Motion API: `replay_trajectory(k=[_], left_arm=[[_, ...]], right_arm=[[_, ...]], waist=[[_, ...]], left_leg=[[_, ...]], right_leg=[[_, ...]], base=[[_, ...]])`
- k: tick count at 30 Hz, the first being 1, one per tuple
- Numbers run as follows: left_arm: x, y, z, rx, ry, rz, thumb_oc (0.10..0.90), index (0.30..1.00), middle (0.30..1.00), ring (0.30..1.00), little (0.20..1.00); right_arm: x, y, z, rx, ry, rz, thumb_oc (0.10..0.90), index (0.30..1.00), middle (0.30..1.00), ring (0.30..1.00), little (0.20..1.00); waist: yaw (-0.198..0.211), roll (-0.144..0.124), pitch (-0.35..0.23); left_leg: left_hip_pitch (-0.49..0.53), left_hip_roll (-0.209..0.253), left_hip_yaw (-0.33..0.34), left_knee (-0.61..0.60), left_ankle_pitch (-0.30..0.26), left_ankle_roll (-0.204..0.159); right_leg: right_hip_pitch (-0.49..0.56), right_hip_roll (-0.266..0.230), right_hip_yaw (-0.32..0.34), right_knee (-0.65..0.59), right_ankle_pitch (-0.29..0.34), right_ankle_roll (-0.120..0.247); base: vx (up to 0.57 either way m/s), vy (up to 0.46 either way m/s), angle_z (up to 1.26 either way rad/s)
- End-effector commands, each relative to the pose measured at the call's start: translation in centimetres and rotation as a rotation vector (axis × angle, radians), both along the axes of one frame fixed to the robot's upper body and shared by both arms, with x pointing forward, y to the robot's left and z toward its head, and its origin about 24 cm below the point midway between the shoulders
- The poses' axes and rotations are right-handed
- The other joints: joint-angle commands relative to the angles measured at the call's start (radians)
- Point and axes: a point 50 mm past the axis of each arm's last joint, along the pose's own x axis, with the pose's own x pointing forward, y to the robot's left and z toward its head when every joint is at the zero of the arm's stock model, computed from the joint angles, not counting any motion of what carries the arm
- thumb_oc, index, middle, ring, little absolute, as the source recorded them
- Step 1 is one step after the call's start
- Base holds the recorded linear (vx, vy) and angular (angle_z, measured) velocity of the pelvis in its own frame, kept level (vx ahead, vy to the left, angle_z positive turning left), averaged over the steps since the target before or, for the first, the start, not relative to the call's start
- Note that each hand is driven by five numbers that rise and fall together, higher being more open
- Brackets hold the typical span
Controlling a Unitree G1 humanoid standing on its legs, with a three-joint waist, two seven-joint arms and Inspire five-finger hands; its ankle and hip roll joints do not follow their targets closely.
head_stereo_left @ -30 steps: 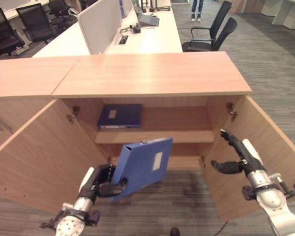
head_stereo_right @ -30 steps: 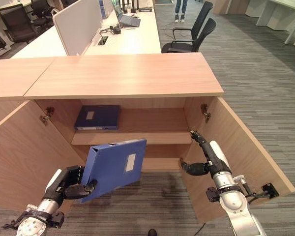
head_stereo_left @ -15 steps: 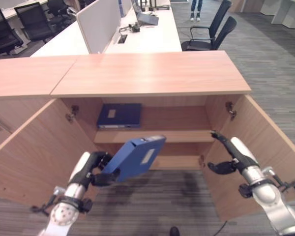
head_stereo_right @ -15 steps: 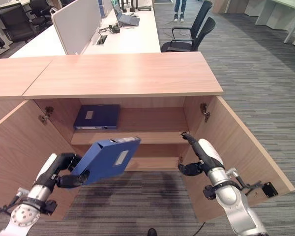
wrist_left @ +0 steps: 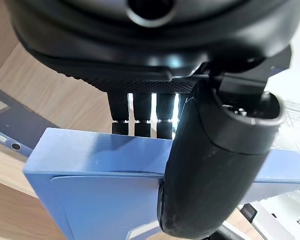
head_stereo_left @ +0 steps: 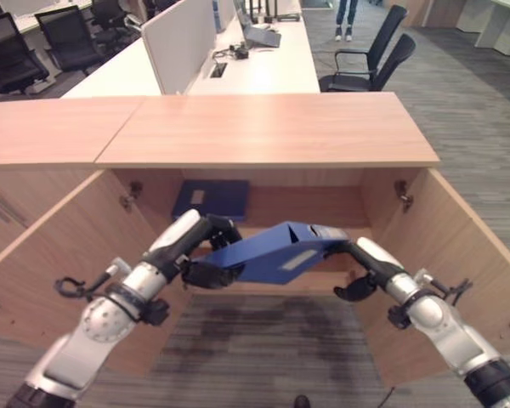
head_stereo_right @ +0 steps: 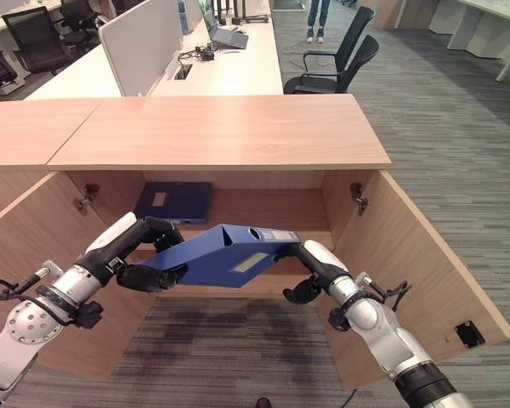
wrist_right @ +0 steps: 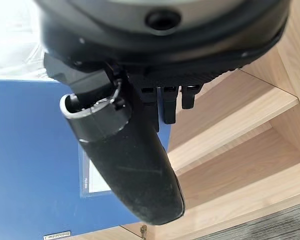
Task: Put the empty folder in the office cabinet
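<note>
While held on edge at the open cabinet [head_stereo_right: 221, 132] mouth — blue folder [head_stereo_right: 217, 255] pinched between thumb and fingers of left hand [head_stereo_right: 149, 255], steadied at its far end by right hand [head_stereo_right: 310, 268] with fingers straight — above lower shelf [head_stereo_right: 263, 285], before second folder [head_stereo_right: 174, 202].

The two eye views looked down from the robot's head at the open office cabinet [head_stereo_left: 263, 127], facing toward twelve o'clock, from a little way back. They stood slightly apart side by side and shared nearly the same scene: the cabinet top, both open doors, the shelf [head_stereo_right: 238, 238] inside and the desks [head_stereo_left: 238, 64] beyond at twelve o'clock. The left wrist view looked along the left hand [wrist_left: 210, 175] from very close, toward the blue folder [wrist_left: 100, 190] and the cabinet's inside. The right wrist view looked along the right hand [wrist_right: 135, 170], equally close, at the same folder and the shelf boards.
</note>
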Motion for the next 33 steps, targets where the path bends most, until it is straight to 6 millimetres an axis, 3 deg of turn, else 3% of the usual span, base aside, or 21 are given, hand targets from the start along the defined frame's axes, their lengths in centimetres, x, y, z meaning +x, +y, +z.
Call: replay_trajectory(k=[1, 9, 15, 22, 33], left_arm=[[0.0, -2.8, 4.6, -0.049, -0.188, -0.236, 0.400, 0.300, 0.300, 0.300, 0.300], [0.2, -2.3, 4.4, -0.006, -0.187, -0.204, 0.400, 0.300, 0.300, 0.300, 0.300], [0.4, -0.9, 3.7, 0.059, -0.191, -0.115, 0.400, 0.300, 0.300, 0.300, 0.300], [0.8, 2.8, 2.4, 0.094, -0.199, 0.115, 0.400, 0.300, 0.300, 0.300, 0.300], [0.2, 7.3, 1.8, 0.228, -0.205, 0.364, 0.400, 0.300, 0.300, 0.300, 0.300]], right_arm=[[2.9, 2.0, 6.8, 0.091, -0.287, 0.082, 0.800, 0.900, 0.900, 0.900, 0.900], [2.7, 1.9, 7.0, 0.090, -0.290, 0.087, 0.800, 0.900, 0.900, 0.900, 0.900], [2.3, 0.6, 5.5, 0.042, -0.215, 0.056, 0.800, 0.900, 0.900, 0.900, 0.900], [1.1, -2.7, 3.1, -0.039, -0.067, -0.033, 0.800, 0.900, 0.900, 0.900, 0.900], [-0.6, -7.6, 1.3, -0.126, 0.061, -0.206, 0.800, 0.900, 0.900, 0.900, 0.900]], waist=[[0.004, -0.044, -0.087], [0.007, -0.043, -0.089], [0.009, -0.046, -0.090], [0.009, -0.049, -0.088], [0.002, -0.047, -0.088]], left_leg=[[-0.009, -0.013, -0.009, -0.006, -0.069, -0.023], [-0.006, -0.013, -0.010, -0.006, -0.070, -0.023], [-0.005, -0.012, -0.010, -0.006, -0.071, -0.024], [-0.005, -0.012, -0.014, -0.006, -0.071, -0.025], [-0.001, -0.010, -0.014, -0.006, -0.083, -0.025]], right_leg=[[0.068, -0.061, 0.000, 0.006, -0.077, 0.086], [0.071, -0.062, 0.000, 0.006, -0.080, 0.086], [0.072, -0.062, -0.002, 0.006, -0.083, 0.085], [0.074, -0.062, -0.006, 0.006, -0.087, 0.084], [0.076, -0.061, -0.004, 0.006, -0.097, 0.085]], base=[[0.00, 0.000, 0.00], [0.00, 0.000, 0.00], [0.00, 0.000, 0.00], [0.01, 0.000, 0.00], [0.01, 0.002, 0.00]])
